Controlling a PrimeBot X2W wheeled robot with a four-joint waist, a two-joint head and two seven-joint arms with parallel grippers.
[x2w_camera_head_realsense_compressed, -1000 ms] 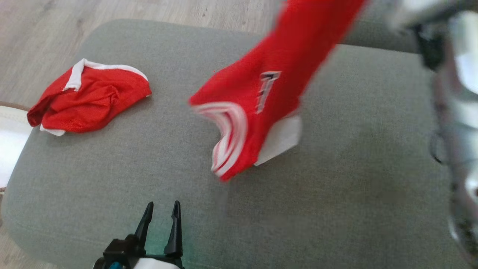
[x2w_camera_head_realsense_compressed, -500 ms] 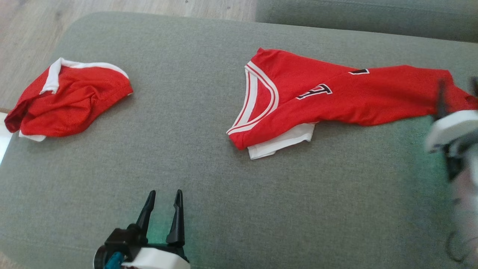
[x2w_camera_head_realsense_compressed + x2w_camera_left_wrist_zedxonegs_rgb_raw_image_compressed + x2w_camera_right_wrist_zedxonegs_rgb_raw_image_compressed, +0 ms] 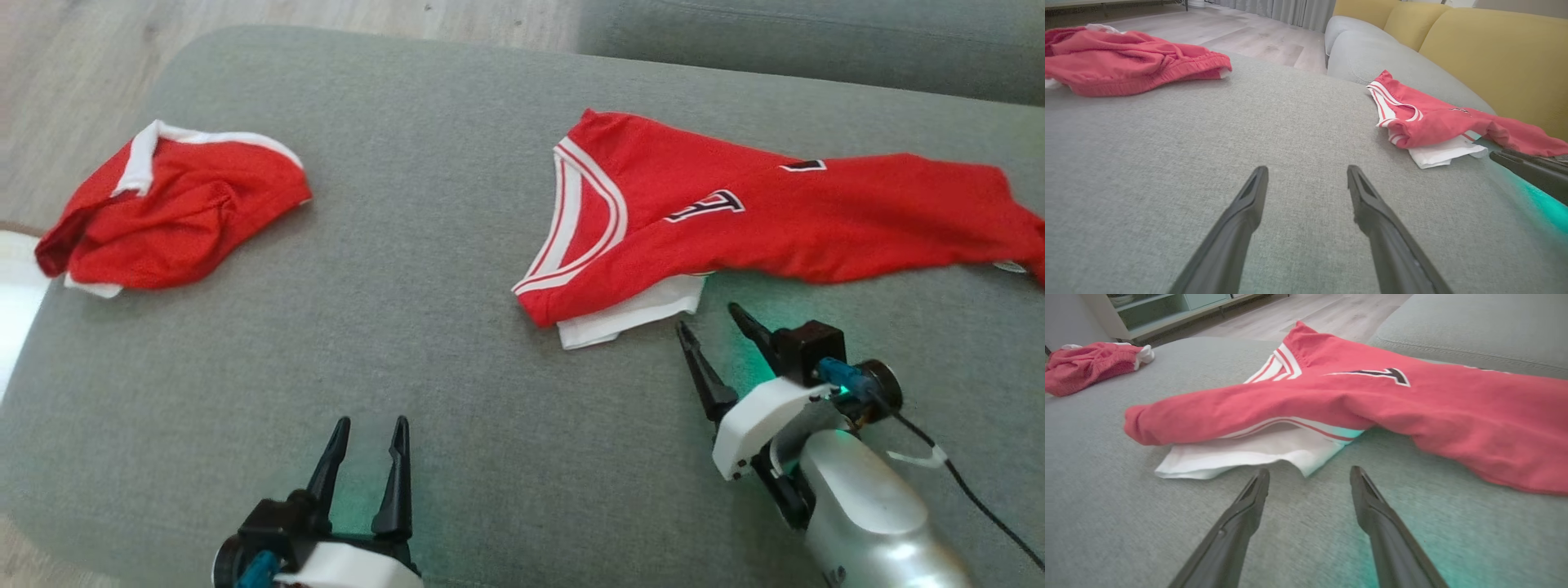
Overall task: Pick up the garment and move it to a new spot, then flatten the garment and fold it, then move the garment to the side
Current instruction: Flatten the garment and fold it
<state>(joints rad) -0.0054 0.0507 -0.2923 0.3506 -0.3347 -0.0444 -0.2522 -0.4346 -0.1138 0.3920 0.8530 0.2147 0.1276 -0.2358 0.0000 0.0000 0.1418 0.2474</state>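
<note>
The garment (image 3: 816,220) lies stretched on the grey cushion (image 3: 457,245), its long axis running left-right, collar toward the middle. The right gripper (image 3: 707,317), jaws spread and empty, points at its near edge just beside. The left gripper (image 3: 371,420), likewise spread, stands well apart.

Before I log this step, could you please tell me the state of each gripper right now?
Left gripper: open, empty.
Right gripper: open, empty, by the jersey.
</note>
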